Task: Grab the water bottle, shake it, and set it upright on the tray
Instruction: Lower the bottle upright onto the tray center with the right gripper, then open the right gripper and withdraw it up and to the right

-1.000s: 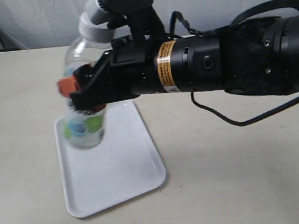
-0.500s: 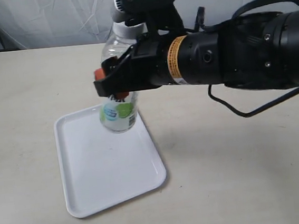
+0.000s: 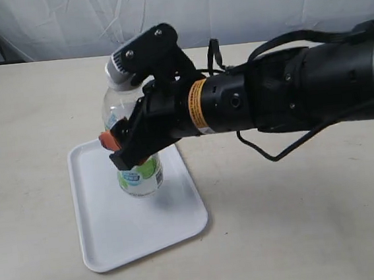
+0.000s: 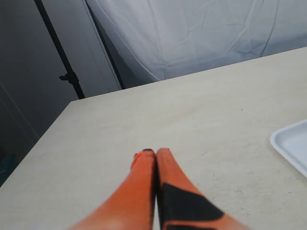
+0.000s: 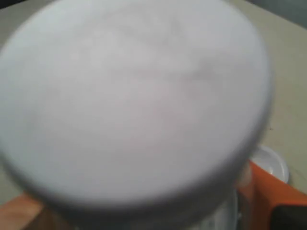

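In the exterior view alone, right tool [image 3: 128, 149] visibly clamps water bottle [image 3: 140, 179].

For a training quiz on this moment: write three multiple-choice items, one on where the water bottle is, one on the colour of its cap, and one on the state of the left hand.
1. Where is the water bottle?
A. over the tray, held by the right hand
B. lying flat beside the tray
C. standing free beyond the tray's far end

2. What colour is the cap?
A. blue
B. white
C. red

3. How is the left hand?
A. wide open
B. shut on the bottle
C. shut on nothing

Answers:
1 A: the exterior view shows the right hand clamped on the bottle above the tray's white floor.
2 B: a white cap fills the right wrist view.
3 C: its orange fingers meet with nothing between them.
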You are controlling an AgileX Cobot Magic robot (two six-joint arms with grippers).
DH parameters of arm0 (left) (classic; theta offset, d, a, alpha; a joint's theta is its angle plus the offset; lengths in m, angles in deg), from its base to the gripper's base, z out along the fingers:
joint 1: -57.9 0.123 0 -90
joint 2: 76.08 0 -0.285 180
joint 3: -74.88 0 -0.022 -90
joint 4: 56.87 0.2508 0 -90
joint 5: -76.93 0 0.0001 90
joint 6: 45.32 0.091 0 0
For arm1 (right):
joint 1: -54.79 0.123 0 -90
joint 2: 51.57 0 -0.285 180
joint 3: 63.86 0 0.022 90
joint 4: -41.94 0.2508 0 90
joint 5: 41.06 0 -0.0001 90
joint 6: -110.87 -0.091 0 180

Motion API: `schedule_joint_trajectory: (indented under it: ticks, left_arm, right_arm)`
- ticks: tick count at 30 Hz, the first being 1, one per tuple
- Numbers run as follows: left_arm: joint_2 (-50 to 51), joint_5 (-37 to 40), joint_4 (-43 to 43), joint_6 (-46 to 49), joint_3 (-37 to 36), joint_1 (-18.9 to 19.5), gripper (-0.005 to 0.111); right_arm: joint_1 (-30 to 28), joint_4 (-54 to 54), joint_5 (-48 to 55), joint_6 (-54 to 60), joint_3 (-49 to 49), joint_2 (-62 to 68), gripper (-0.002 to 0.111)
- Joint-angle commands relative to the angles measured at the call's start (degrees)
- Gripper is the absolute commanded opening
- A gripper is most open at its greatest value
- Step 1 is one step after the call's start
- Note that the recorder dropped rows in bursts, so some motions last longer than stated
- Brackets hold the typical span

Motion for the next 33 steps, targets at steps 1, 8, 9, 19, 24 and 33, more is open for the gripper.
schedule_joint_trajectory:
  ticks: [1,8,9,19,24,33]
  left_arm:
    - [-0.29,0.15,0.14,-0.29,-0.13,0.01,0.000]
    - [-0.29,0.15,0.14,-0.29,-0.13,0.01,0.000]
    - [-0.29,0.15,0.14,-0.29,-0.13,0.01,0.000]
    - [-0.29,0.15,0.14,-0.29,-0.13,0.01,0.000]
    - [-0.29,0.15,0.14,-0.29,-0.13,0.01,0.000]
    - [-0.29,0.15,0.14,-0.29,-0.13,0.01,0.000]
  right_arm:
    - [-0.21,-0.18,-1.89,0.90,0.46,3.79,-0.001]
    - [-0.21,-0.69,-2.50,0.90,0.46,5.99,-0.001]
    - [-0.21,-1.40,-3.01,0.90,0.46,5.99,-0.001]
    - [-0.21,-1.65,-4.27,2.07,0.46,5.99,0.085]
    - [-0.21,-1.77,-4.27,2.23,0.46,5.99,0.104]
    - [-0.21,-1.87,-1.70,2.23,0.46,0.99,0.104]
